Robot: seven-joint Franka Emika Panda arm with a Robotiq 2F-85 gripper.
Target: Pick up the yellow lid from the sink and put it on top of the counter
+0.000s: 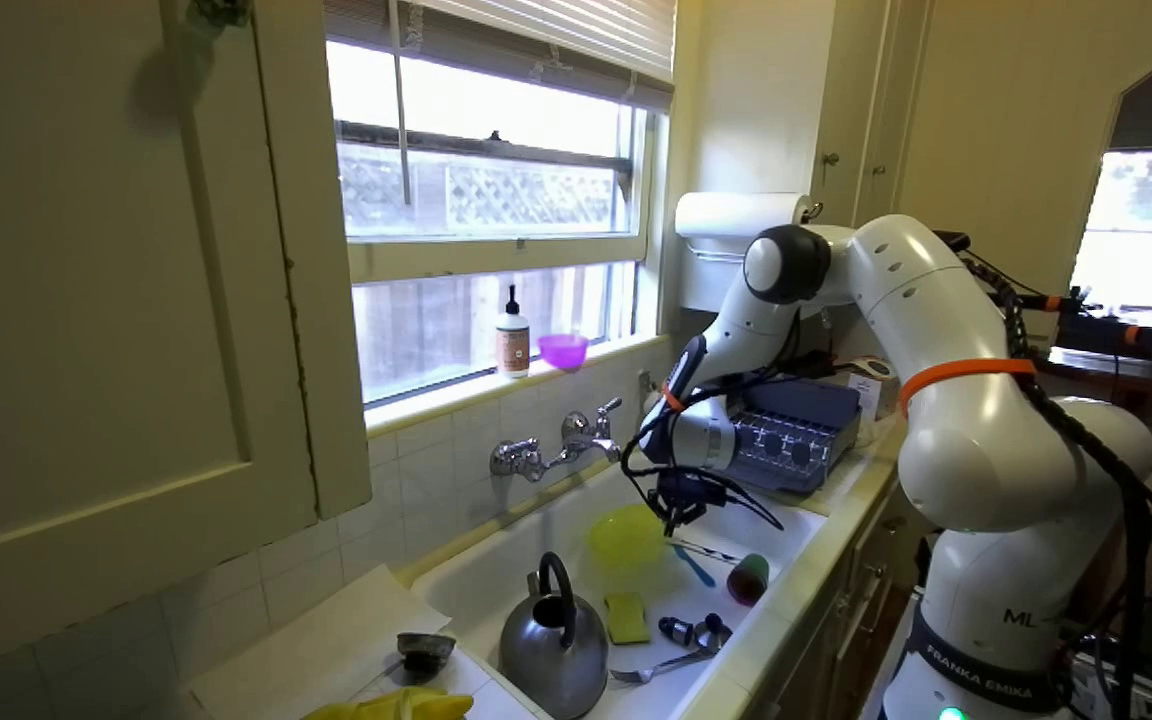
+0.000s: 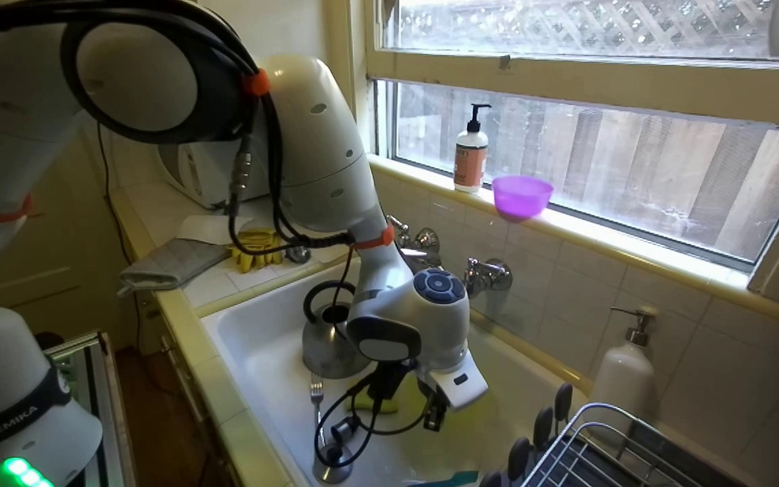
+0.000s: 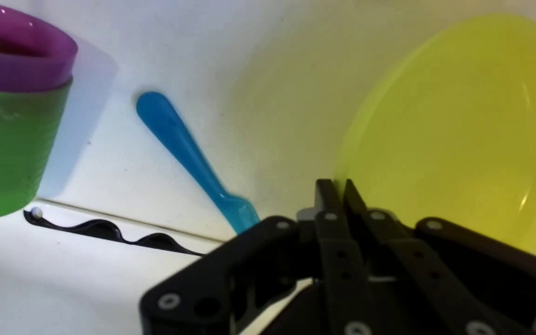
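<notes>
Hand (image 3: 337, 182), nearly closed, pinching yellow lid (image 3: 458, 125)

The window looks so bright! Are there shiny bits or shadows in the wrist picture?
In an exterior view, the window is washed out to white near its top; in the wrist view, the yellow lid has small bright glints, and a bluish shadow lies beside the green cup.
</notes>
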